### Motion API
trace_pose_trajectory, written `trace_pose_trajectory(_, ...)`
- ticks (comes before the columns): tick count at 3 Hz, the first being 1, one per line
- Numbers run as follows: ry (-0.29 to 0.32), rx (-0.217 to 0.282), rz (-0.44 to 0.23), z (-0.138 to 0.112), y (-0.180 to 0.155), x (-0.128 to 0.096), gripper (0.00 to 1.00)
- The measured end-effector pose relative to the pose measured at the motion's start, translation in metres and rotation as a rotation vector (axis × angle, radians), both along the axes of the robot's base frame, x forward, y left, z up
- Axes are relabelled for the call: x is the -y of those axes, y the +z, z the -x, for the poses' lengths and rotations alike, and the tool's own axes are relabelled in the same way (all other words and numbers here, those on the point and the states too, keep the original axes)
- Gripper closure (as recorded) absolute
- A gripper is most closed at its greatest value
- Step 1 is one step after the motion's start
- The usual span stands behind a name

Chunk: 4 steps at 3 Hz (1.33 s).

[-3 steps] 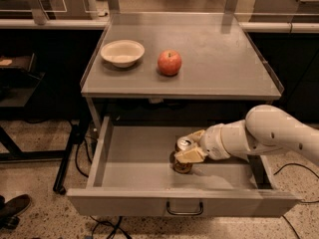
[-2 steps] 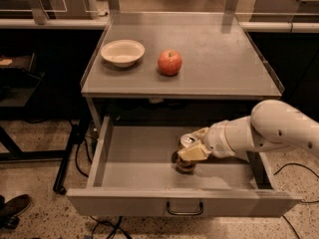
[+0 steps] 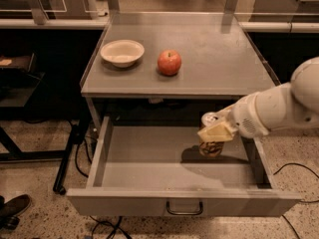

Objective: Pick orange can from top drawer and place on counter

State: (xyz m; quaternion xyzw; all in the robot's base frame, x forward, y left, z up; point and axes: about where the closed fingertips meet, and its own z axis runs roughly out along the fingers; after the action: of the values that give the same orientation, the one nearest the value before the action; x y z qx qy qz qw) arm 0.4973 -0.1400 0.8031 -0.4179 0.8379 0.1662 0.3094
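The top drawer (image 3: 149, 158) stands pulled out under the counter (image 3: 209, 59), its wire handle at the front. The orange can (image 3: 210, 147) is inside the drawer space at the right, silver top showing, held a little above the drawer floor with its shadow beneath it. My gripper (image 3: 215, 131) reaches in from the right on a white arm and is shut on the can, its pale fingers (image 3: 218, 132) wrapped over the can's upper side.
A cream bowl (image 3: 122, 52) and a red apple (image 3: 169, 62) sit on the counter's left half. The drawer's right wall (image 3: 259, 158) runs close beside the can. Cables and a shoe lie on the floor at the left.
The gripper has lifted the can off the drawer floor and moved it slightly right and up. The bowl and apple have not moved.
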Motion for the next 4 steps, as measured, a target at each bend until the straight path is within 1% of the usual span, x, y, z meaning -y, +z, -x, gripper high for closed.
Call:
trace_pose_trajectory(1,0.0,0.007,0.005,0.002,0.009,-0.001,1.0)
trace_pose_trajectory(2,-0.009,0.017,-0.012,-0.013,0.017,-0.004,1.0)
trace_pose_trajectory(3,-0.045,0.067,-0.022,-0.049,0.055,0.002,1.0)
trace_pose_trajectory(4,-0.088,0.14,-0.005,-0.078,0.107,0.018,1.0)
